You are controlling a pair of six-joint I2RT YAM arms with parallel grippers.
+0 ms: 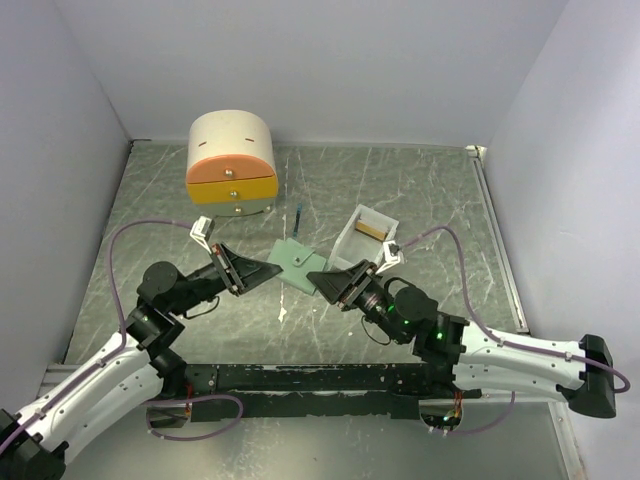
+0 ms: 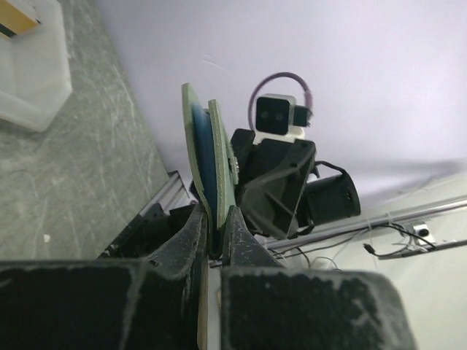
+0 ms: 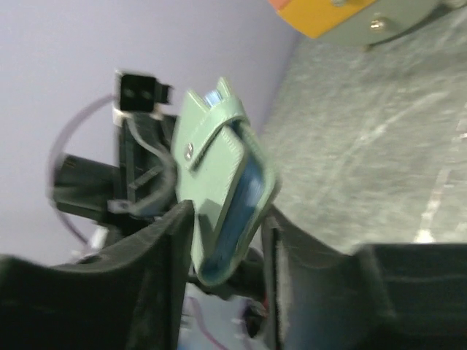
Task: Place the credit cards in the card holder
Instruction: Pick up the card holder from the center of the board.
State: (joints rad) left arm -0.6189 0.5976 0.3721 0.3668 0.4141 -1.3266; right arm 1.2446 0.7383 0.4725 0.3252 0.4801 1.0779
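The pale green card holder (image 1: 298, 262) is held above the table between both grippers. My left gripper (image 1: 272, 270) is shut on its edge; in the left wrist view the fingers (image 2: 216, 226) pinch the holder (image 2: 219, 157), whose blue inside shows. My right gripper (image 1: 322, 283) is open, and in the right wrist view its fingers (image 3: 228, 219) stand on either side of the holder's near end (image 3: 211, 157), with a gap on the right side. A gold-yellow card (image 1: 371, 230) lies in the white tray and shows in the left wrist view (image 2: 18, 22). I cannot make out the black card.
The white open tray (image 1: 352, 246) stands just behind the right gripper. A cream-and-orange drawer box (image 1: 232, 163) stands at the back left. A thin blue stick (image 1: 299, 215) lies between them. Walls close in the table on the left, back and right.
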